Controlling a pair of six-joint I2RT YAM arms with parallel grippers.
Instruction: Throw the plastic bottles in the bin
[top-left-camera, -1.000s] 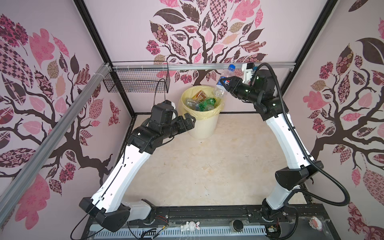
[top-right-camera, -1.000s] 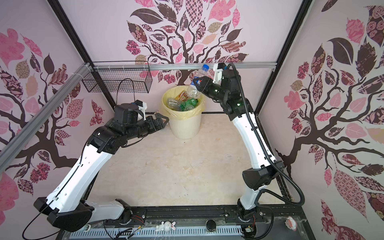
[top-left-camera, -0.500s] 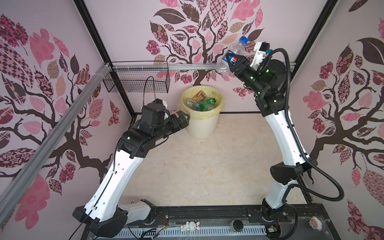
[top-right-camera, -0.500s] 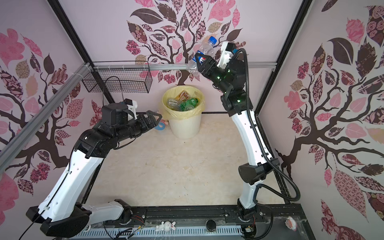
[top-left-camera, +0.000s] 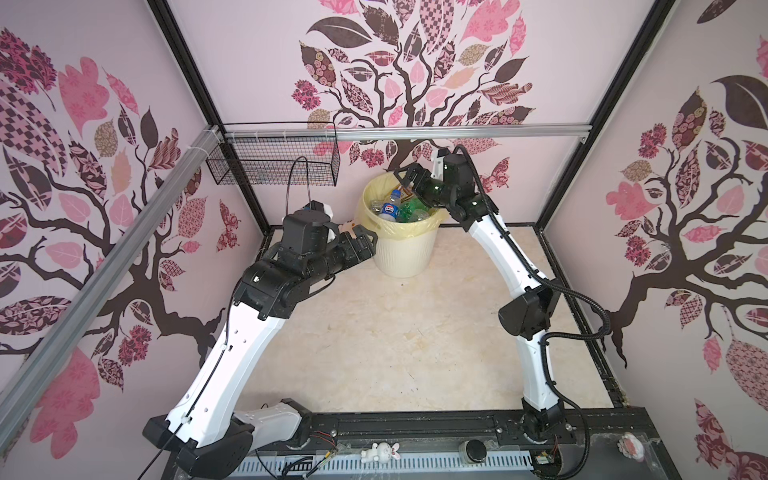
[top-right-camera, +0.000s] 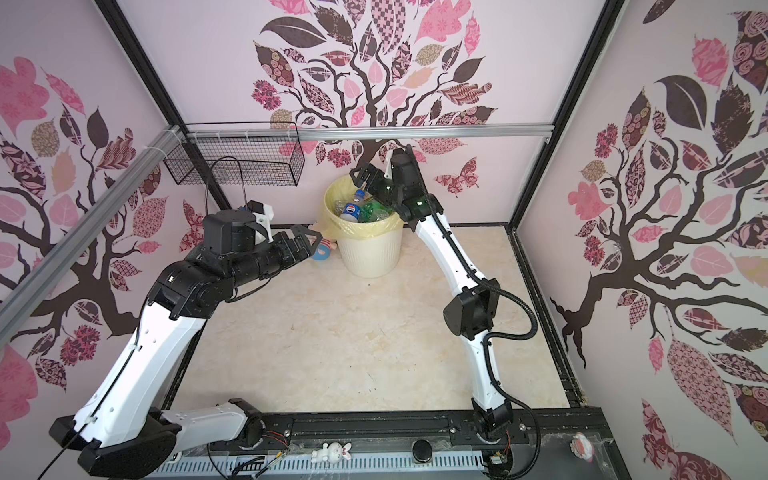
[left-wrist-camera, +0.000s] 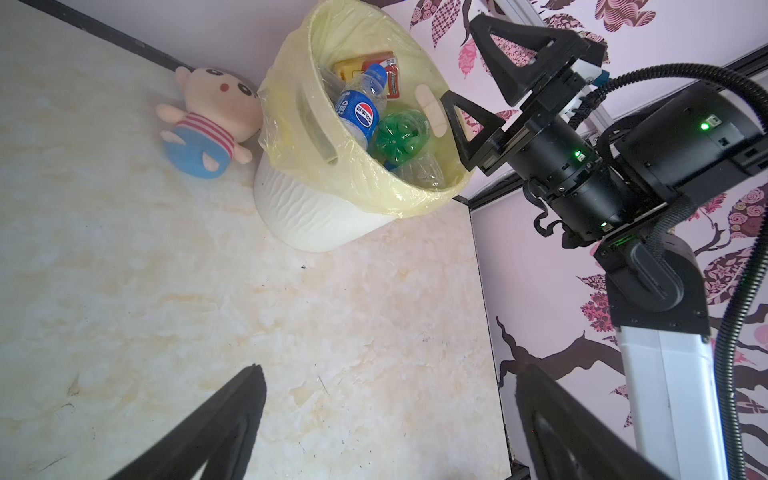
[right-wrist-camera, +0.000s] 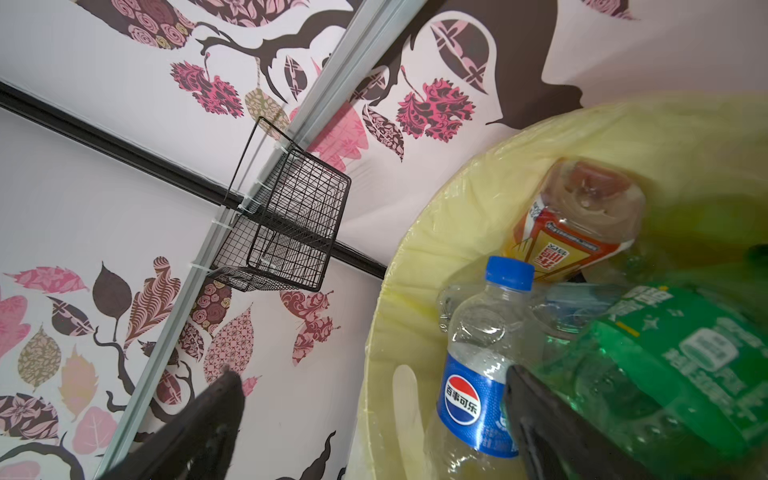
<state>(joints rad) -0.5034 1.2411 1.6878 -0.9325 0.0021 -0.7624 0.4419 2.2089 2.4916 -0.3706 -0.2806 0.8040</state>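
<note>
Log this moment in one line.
right gripper: jaws open above bin | blue-label bottle: inside bin | left gripper: jaws open, empty

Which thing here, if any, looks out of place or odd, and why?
The plush doll lies on the table beside the bin: a toy among rubbish. The plastic bottles in view sit inside the bin; nothing looks spilled or broken.
</note>
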